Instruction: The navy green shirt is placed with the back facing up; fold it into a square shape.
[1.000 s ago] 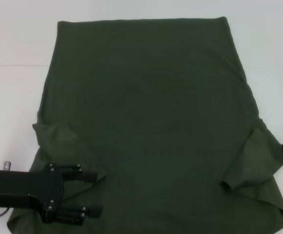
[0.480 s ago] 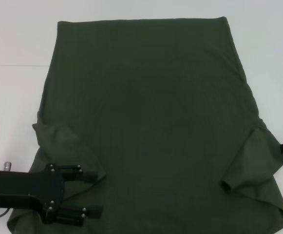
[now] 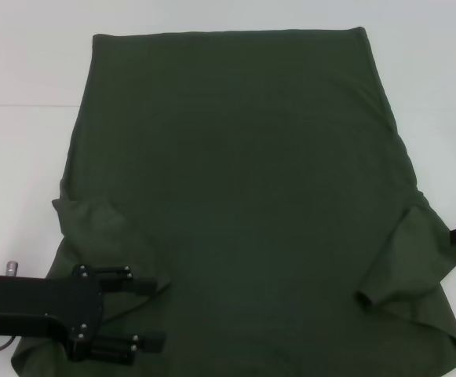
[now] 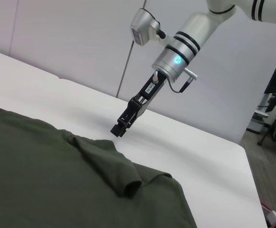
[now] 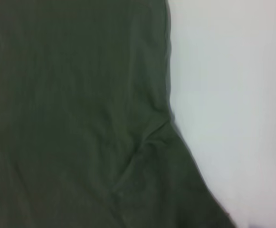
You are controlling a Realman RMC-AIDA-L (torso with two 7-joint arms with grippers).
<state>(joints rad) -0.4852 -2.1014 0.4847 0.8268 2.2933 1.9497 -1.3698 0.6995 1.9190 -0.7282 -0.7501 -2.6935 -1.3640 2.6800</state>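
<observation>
Head view: navy green shirt [image 3: 235,181] lengthwise, hem farthest.

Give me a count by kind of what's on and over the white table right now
Shirts: 1, the navy green shirt
Grippers: 2, the left gripper and the right gripper
Tables: 1, the white table
Total: 4

A white desk [image 3: 23,157] fills the head view, with a faint seam line running across its far part. In the left wrist view, pale wall panels [image 4: 71,42] stand behind the desk, split by a thin vertical joint. Past the desk's corner lies grey floor [image 4: 271,175], with the wheeled base of a chair [image 4: 275,133] and dark equipment beyond.
</observation>
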